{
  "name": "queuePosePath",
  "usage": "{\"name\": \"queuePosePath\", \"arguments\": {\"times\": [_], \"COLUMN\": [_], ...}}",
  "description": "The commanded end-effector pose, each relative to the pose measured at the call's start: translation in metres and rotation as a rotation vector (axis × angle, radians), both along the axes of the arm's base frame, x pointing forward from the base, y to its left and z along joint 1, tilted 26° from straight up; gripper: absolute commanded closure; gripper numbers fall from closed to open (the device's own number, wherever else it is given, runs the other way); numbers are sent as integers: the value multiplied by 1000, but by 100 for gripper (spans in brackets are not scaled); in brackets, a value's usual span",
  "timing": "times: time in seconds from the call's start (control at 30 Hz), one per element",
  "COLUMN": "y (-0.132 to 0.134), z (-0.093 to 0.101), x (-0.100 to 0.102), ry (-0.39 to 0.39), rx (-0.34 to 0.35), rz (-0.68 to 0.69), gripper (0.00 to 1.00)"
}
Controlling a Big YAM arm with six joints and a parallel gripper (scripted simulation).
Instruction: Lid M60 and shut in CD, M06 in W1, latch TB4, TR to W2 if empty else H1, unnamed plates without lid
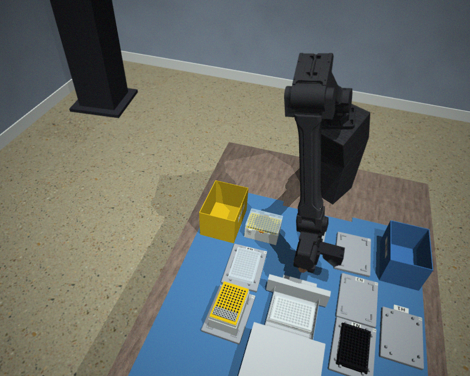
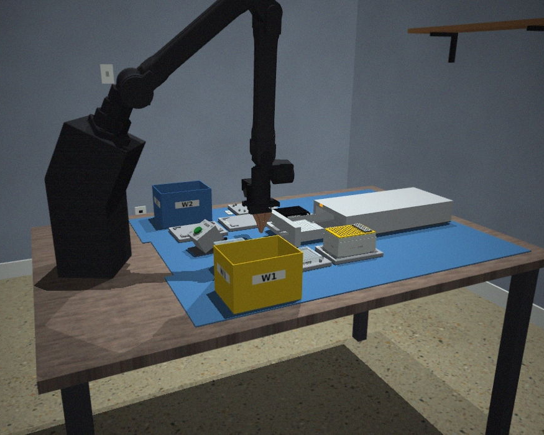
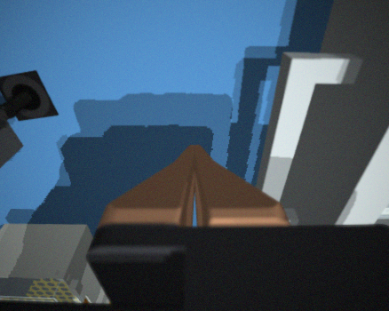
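Observation:
My gripper (image 1: pixel 302 269) is shut and empty. Its brown fingertips (image 3: pixel 194 151) hang low over the blue mat, close to the cooler's drawer front (image 1: pixel 297 288) on the arm's side; it also shows in the side view (image 2: pixel 261 228). The drawer stands pulled out, and a white assay plate (image 1: pixel 291 313) lies flat in it. A clear plate (image 1: pixel 244 265) sits on its nest to the left. The tip box TB4 (image 1: pixel 263 224) stands next to the yellow bin W1 (image 1: pixel 223 210). The tip rack TR (image 1: pixel 228 303), which holds some tips, sits on a nest left of the drawer.
The cooler housing (image 1: pixel 281 352) is at the front. The blue bin W2 (image 1: pixel 405 252) is at the right. A black plate (image 1: pixel 352 348) sits on a nest beside the empty H1 nest (image 1: pixel 401 331). Two empty nests (image 1: pixel 356 299) lie right of the drawer. The green DONE key (image 2: pixel 198 230) is near W2.

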State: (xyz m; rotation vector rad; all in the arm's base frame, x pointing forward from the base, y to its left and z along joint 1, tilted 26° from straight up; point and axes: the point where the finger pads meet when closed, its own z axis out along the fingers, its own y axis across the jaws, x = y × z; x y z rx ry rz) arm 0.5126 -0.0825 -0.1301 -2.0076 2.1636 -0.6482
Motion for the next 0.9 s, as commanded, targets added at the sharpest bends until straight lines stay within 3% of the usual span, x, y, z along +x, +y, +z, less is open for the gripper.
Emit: {"name": "queuePosePath", "arguments": {"times": [0.0,0.87], "y": [-5,2], "z": [-3,4], "x": [5,23], "ry": [-7,12], "rx": [-1,1], "rz": [7,15], "gripper": [100,100]}}
